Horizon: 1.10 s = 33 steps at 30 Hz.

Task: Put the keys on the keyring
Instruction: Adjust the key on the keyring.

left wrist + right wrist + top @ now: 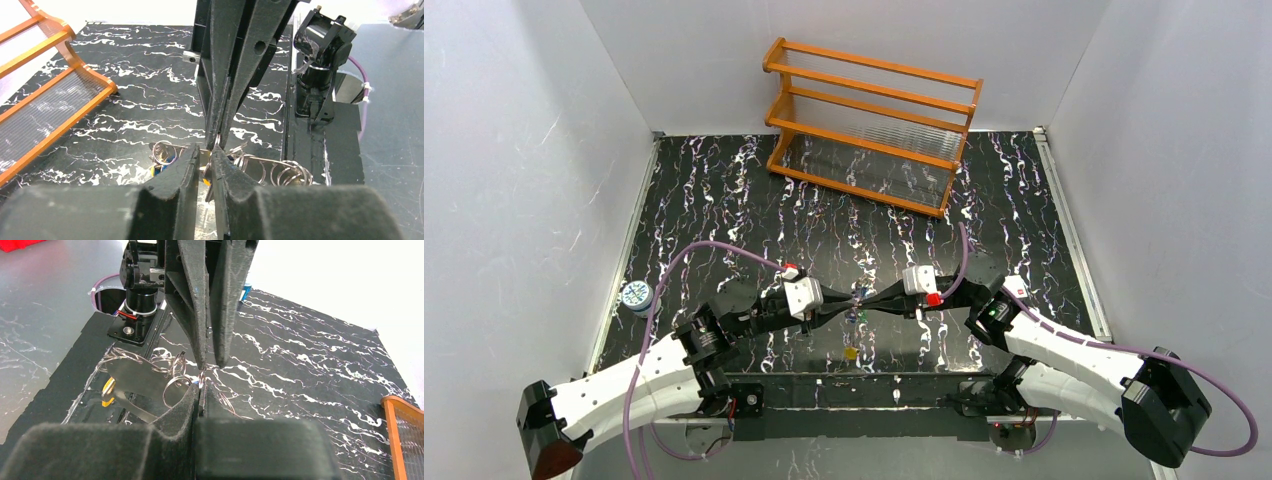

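Note:
My two grippers meet tip to tip above the middle of the mat. The left gripper (854, 300) (205, 152) is nearly shut on the thin wire keyring. The right gripper (871, 300) (201, 385) is shut on the thin wire keyring (201, 379). Several wire loops (272, 170) and a blue-headed key (159, 167) hang beside the tips. In the top view small keys (854, 318) dangle under the grippers. A yellow-headed key (850, 353) hangs from the keyring. A metal blade (135, 382) with a yellow head (107, 391) shows in the right wrist view.
An orange wooden rack (872, 125) stands at the back of the mat, also in the left wrist view (45, 95). A round blue-and-white disc (635, 296) lies at the left edge. The arm bases (744, 400) sit on the near edge.

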### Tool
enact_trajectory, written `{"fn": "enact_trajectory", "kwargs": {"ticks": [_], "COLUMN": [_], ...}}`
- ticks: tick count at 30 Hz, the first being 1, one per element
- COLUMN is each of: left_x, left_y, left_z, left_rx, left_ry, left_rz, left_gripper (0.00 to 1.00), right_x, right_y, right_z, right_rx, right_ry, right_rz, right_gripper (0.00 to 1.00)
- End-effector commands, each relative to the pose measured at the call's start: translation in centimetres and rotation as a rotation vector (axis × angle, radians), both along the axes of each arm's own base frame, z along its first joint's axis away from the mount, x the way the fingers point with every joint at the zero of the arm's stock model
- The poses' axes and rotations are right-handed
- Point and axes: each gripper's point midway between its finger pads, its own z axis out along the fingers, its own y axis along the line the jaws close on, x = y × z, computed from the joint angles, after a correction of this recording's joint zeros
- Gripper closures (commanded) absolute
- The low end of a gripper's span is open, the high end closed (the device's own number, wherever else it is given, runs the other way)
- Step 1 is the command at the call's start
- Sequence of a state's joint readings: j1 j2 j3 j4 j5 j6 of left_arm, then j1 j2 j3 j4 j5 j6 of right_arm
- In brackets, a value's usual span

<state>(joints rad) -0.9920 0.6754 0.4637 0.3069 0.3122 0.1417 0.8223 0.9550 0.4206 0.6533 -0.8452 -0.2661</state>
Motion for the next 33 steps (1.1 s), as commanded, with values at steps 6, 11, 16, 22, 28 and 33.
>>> {"fn": "enact_trajectory", "kwargs": {"ticks": [6, 11, 16, 22, 28, 33], "left_x": [-0.3, -0.6, -0.3, 0.0, 0.1, 0.4], "left_y": [-0.3, -0.4, 0.0, 0.5, 0.3, 0.4], "left_z": [-0.8, -1.4, -2.4, -3.7, -4.2, -2.8], "left_rx": [0.017, 0.035, 0.070, 0.104, 0.110, 0.077], "left_ry": [0.027, 0.049, 0.065, 0.079, 0.088, 0.066], "left_rz": [-0.020, -0.033, -0.011, 0.017, 0.023, 0.038], "left_gripper": [0.96, 1.00, 1.00, 1.00, 1.00, 0.89], "right_x": [0.0, 0.0, -0.1, -0.2, -0.4, -0.4], "right_y": [0.0, 0.0, -0.1, -0.1, -0.1, -0.1], "right_z": [3.3, 3.3, 3.5, 3.9, 4.2, 4.0], "right_rx": [0.082, 0.082, 0.086, 0.099, 0.108, 0.107], "right_ry": [-0.088, -0.085, -0.086, -0.086, -0.079, -0.077], "right_rz": [0.002, 0.000, -0.001, 0.002, 0.014, 0.014], "right_gripper": [0.99, 0.99, 0.99, 0.99, 0.99, 0.99]}}
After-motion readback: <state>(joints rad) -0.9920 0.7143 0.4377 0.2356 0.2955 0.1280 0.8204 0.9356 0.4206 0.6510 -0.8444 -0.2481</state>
